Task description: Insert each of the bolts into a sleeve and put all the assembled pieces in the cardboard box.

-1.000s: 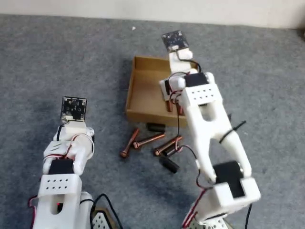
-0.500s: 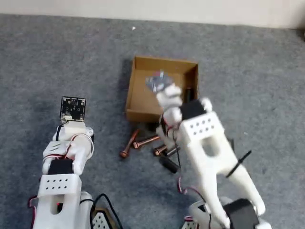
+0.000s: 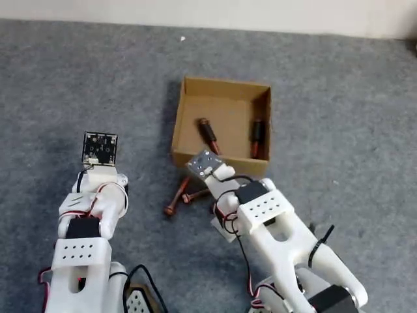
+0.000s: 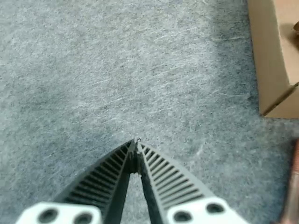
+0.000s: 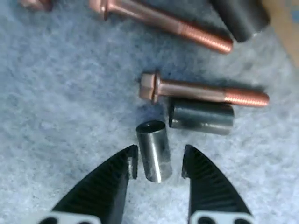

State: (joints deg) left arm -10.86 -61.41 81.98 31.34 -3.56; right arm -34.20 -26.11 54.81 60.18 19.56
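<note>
The cardboard box (image 3: 189,111) holds two assembled pieces, one (image 3: 207,135) near its middle and one (image 3: 257,138) by its right wall. In front of the box lie loose copper bolts (image 3: 177,195). My right arm (image 3: 260,215) hangs low over them. My right gripper (image 5: 160,158) is open, its fingers on either side of a steel sleeve (image 5: 154,150) without touching it. Just beyond lie a second sleeve (image 5: 201,116), a bolt (image 5: 203,91) and another bolt (image 5: 161,21). My left gripper (image 4: 136,149) is shut and empty above bare carpet, left of the box (image 4: 275,56).
A dark sleeve (image 5: 240,14) lies by the box's front wall. Another bolt (image 4: 294,186) shows at the edge of the left wrist view. The left arm (image 3: 91,208) stands at the front left, with open grey carpet around it and behind the box.
The right arm has drawn back from over the box and come down over the loose parts in front of it. An assembled piece now lies in the box's middle. The left arm has not moved.
</note>
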